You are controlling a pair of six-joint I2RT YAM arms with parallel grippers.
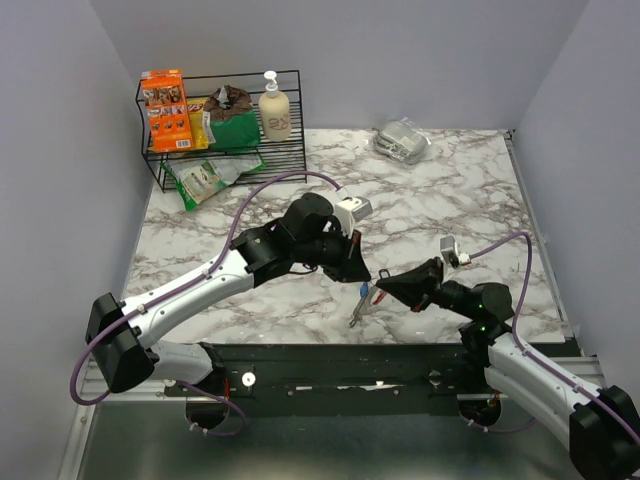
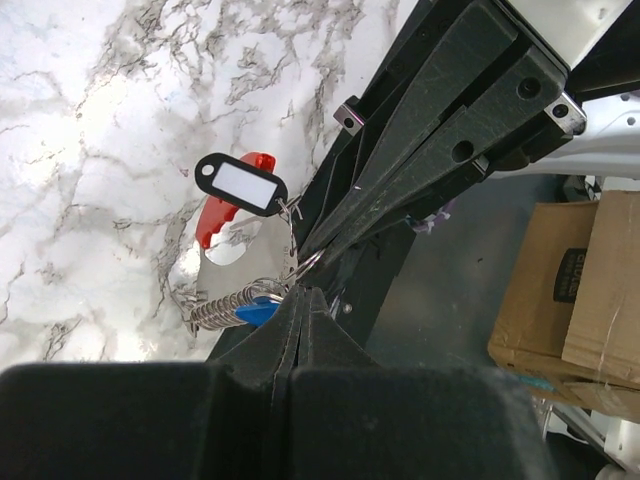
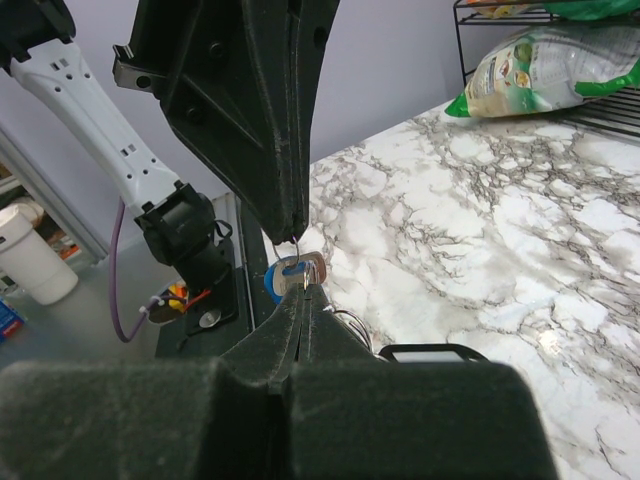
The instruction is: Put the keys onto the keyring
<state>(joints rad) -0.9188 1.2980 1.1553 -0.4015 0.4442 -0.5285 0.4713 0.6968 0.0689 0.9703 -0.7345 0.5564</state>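
Evidently left gripper (image 1: 360, 275) and right gripper (image 1: 388, 289) meet tip to tip, both clamped shut on the keyring (image 2: 225, 310); keys (image 1: 358, 308) trail from that junction toward the near edge.

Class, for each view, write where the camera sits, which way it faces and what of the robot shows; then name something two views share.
Top external: above and behind the robot, looking down on the marble table; the left arm and right arm show.
Left wrist: on the left arm, looking along the left tool at the right tool.
Right wrist: on the right arm, looking past the right tool at the left tool.
Shared: both wrist views show the blue-headed key.
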